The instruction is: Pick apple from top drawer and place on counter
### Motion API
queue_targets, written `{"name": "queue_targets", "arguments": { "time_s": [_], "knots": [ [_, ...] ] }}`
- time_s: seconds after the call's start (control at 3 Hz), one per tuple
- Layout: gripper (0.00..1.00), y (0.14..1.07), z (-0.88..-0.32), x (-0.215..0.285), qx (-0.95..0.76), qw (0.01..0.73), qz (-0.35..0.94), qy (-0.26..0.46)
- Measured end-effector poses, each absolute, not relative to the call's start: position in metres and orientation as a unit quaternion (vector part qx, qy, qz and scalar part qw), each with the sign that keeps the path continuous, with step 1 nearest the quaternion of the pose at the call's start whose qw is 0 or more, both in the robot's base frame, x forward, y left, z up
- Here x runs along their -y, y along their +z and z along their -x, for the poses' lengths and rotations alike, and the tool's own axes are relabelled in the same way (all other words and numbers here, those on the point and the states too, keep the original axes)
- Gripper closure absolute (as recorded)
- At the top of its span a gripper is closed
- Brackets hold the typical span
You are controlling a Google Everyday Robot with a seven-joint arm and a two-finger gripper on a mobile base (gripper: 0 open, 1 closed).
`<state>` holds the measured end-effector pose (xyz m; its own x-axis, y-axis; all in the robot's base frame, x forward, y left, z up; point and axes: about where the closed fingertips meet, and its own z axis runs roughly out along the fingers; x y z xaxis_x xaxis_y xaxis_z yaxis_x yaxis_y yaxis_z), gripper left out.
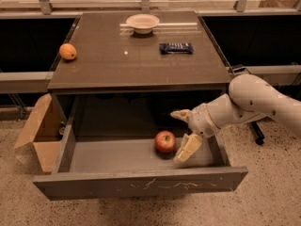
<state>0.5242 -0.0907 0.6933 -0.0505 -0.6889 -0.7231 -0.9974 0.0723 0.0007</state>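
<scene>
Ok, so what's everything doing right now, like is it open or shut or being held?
top drawer: pulled open.
apple: resting in the drawer, not held.
claw: open, down in the drawer beside the apple.
bowl: upright on the counter.
orange fruit: sitting near the counter's left edge.
cardboard box: flaps open, on the floor.
</scene>
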Motion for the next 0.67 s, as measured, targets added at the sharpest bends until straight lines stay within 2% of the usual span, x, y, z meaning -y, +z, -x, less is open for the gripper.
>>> {"name": "queue_targets", "arguments": {
  "time_s": [0.67],
  "knots": [
    [0.11, 0.6659, -0.535, 0.081, -0.677, 0.277, 0.621, 0.281]
  ]
}}
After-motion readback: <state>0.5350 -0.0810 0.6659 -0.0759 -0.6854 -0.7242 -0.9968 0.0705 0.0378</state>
